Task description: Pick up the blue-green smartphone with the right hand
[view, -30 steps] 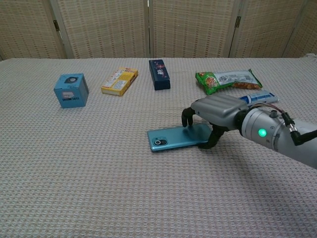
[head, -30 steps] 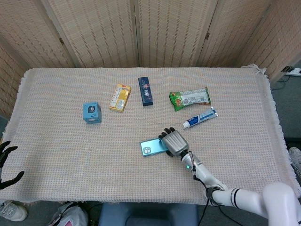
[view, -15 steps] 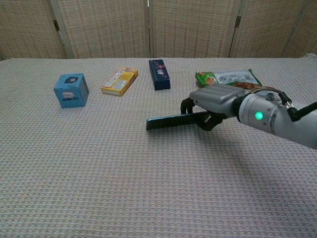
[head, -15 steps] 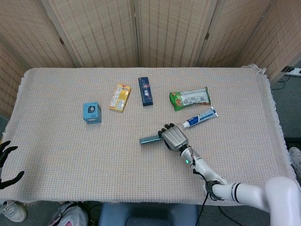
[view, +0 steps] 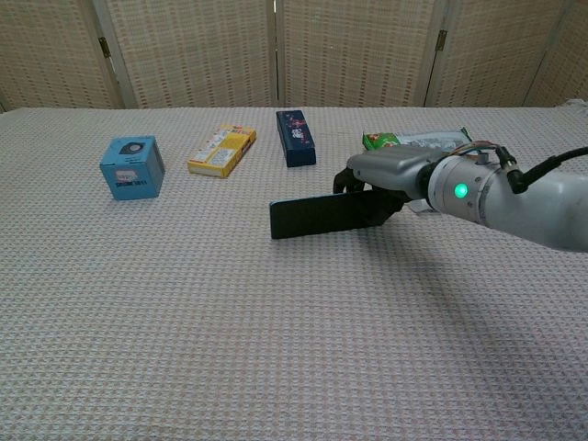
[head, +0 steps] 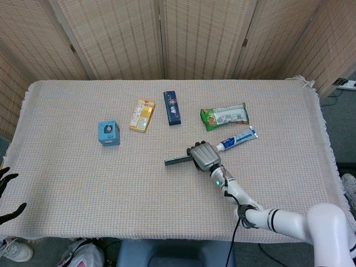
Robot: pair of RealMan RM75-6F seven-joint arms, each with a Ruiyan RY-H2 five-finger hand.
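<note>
My right hand (head: 203, 156) (view: 390, 179) grips the blue-green smartphone (head: 177, 161) (view: 323, 215) by its right end and holds it tipped up with a long edge on the cloth. The phone is turned so that its dark screen side faces the chest view, and it shows edge-on in the head view. Its left end sticks out free to the left of the hand. My left hand (head: 8, 197) shows only at the bottom left edge of the head view, dark fingers spread, holding nothing.
On the woven tablecloth (head: 83, 178) lie a blue cube box (head: 108, 133) (view: 132, 167), a yellow box (head: 142, 115) (view: 221, 150), a dark blue box (head: 172, 108) (view: 295, 138), a green snack bag (head: 224, 116) (view: 418, 142) and a toothpaste tube (head: 238, 138) just right of the hand.
The phone lay flat on the cloth a second ago with the right hand over its end; it has since been tipped up and rotated to show its dark screen.
</note>
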